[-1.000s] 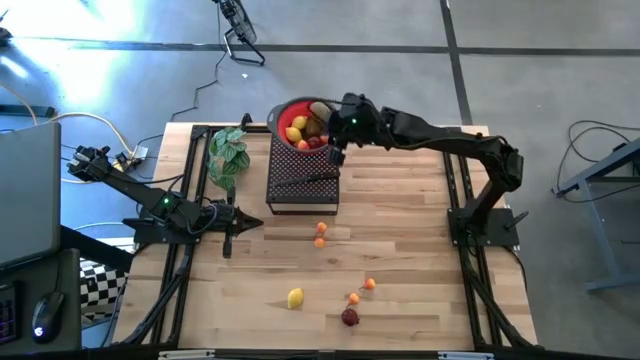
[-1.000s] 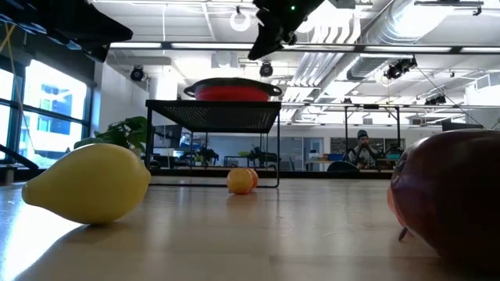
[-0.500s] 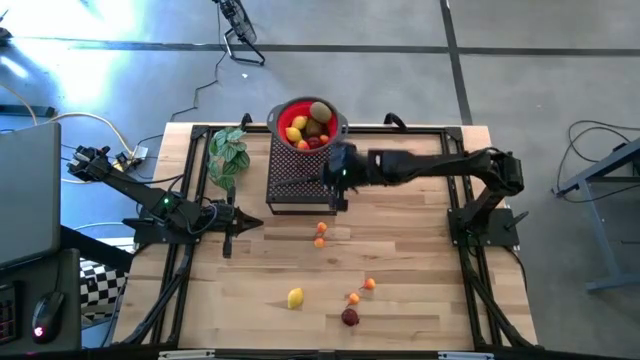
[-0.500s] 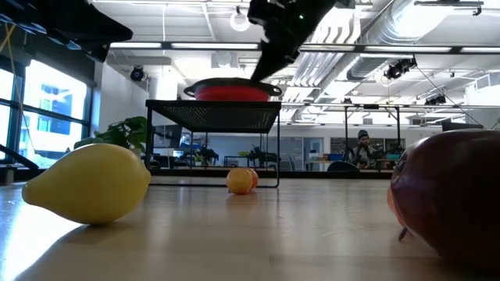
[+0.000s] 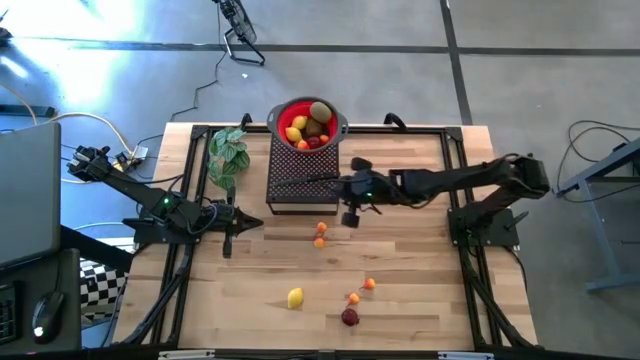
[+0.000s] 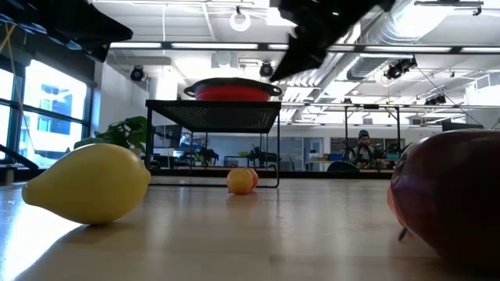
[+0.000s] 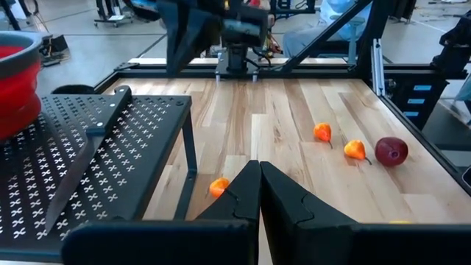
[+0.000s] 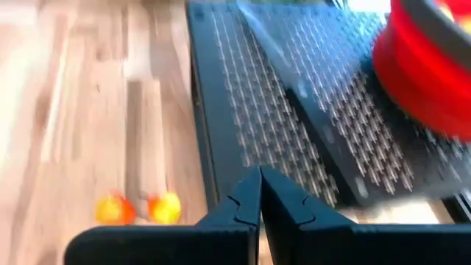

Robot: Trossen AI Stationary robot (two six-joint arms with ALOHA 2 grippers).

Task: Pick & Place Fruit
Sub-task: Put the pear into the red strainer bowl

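Six fruits lie loose on the table (image 5: 420, 300), while the rest sit in the red bowl (image 5: 308, 125) at upper centre of the high view, on the far end of the black perforated stand (image 5: 303, 180).

Largest first: the right arm stretches in from the right edge toward mid-frame, its right gripper (image 5: 350, 213) clenched on nothing, hovering just right of the stand's near corner. The left arm rests folded at centre left, its left gripper (image 5: 228, 243) also clamped empty.

On the stand lies a black-handled knife (image 5: 305, 181), and left of it a leafy plant (image 5: 228, 152).

Below the stand sit two orange fruits (image 5: 320, 234), nearly touching each other. Lower centre holds a yellow lemon (image 5: 295, 297), two more orange pieces (image 5: 362, 290) and a dark red fruit (image 5: 350, 317).

Risk, as I judge it: the fingers must part before any descent, or they will simply knock a fruit rolling. The nearest orange pair lies close by the stand's leg, so a careless approach could strike the frame, and pinching one may nudge its neighbour away.
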